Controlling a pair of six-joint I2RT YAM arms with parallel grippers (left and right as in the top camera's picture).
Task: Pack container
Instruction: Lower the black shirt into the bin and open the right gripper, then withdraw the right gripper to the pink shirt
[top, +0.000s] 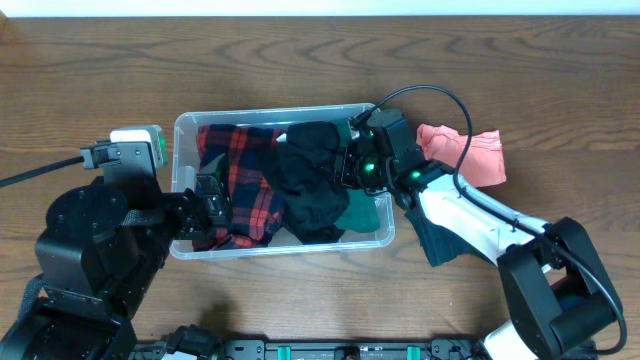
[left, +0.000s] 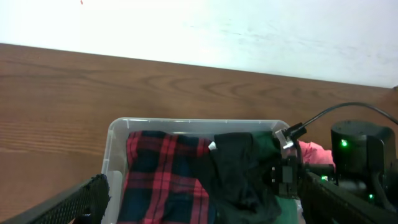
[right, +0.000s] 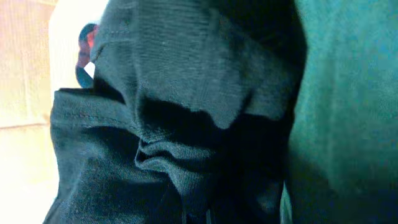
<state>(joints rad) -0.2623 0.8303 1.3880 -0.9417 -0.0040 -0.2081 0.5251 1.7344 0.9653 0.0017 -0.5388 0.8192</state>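
The clear container (top: 181, 128) stands mid-table and holds a red plaid cloth (top: 240, 170), a black cloth (top: 310, 180) and a green cloth (top: 362, 212). My right gripper (top: 352, 165) reaches in over the right wall and is pressed into the black cloth (right: 186, 124), whose folds bunch toward it; its fingers are hidden. My left gripper (top: 212, 200) is open and empty at the container's front left, above the plaid cloth (left: 161, 180). In the left wrist view its fingers (left: 205, 214) spread wide, the left one outside the container's wall (left: 115, 155).
A pink cloth (top: 478, 155) lies on the table right of the container. A dark blue cloth (top: 435, 240) lies partly under my right arm. A white and green device (top: 140, 143) is mounted on my left arm. Wood table all round.
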